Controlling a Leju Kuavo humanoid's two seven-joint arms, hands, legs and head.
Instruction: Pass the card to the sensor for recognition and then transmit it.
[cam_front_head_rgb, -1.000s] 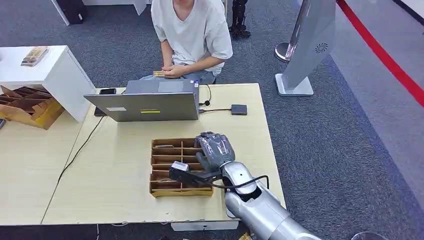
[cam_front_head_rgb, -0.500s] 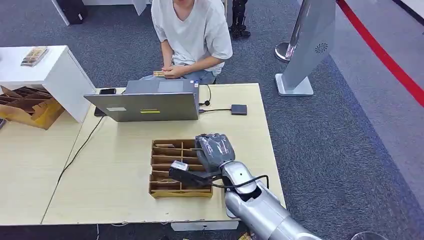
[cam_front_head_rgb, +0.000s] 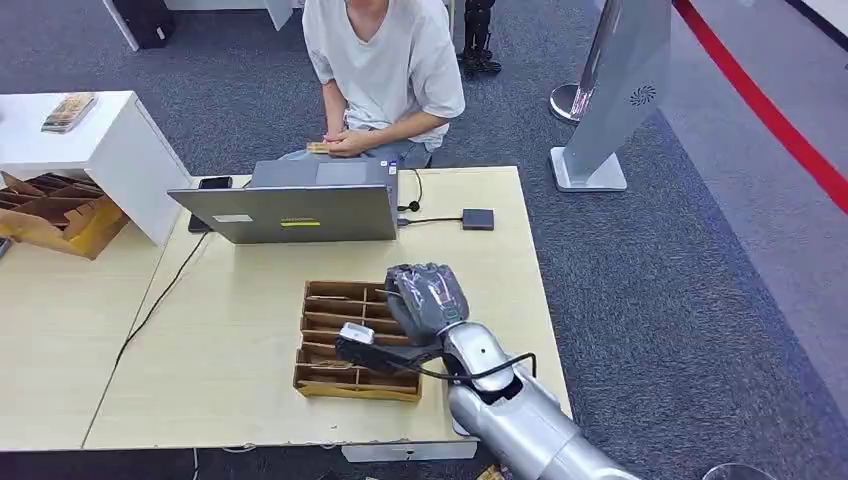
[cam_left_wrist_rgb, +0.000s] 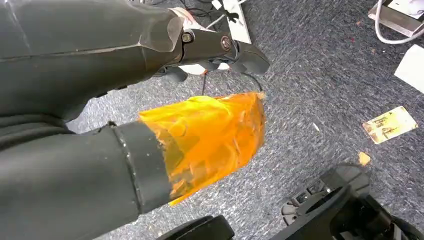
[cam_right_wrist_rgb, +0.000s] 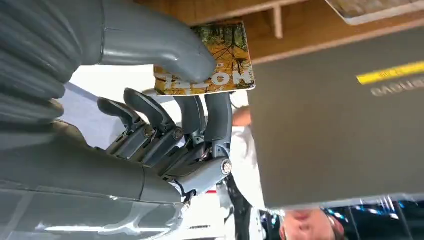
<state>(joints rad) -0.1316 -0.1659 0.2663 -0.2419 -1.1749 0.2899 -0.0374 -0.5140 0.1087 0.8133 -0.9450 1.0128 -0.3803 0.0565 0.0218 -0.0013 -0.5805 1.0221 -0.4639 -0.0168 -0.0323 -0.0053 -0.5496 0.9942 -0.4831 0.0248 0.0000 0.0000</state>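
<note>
One arm reaches in across our head view: the right hand (cam_front_head_rgb: 428, 297) sits over the far right part of the wooden divider tray (cam_front_head_rgb: 330, 345) on the pale table (cam_front_head_rgb: 230, 340). Beyond it stands an open laptop (cam_front_head_rgb: 290, 212), with a small dark sensor box (cam_front_head_rgb: 478, 219) cabled to its right, and a seated person (cam_front_head_rgb: 380, 70) behind the table.

On our left wrist view, the left hand (cam_left_wrist_rgb: 215, 47) hangs above grey carpet, dark fingers curled in with nothing in them (an orange-wrapped thumb (cam_left_wrist_rgb: 210, 137) juts forward). A loose card on the floor (cam_left_wrist_rgb: 389, 124) lies well apart.

On our right wrist view, the right hand pinches the card (cam_right_wrist_rgb: 220, 55), a yellow forest print, between thumb and dark fingers (cam_right_wrist_rgb: 217, 117), held just above the tray and near the laptop's grey lid.
</note>
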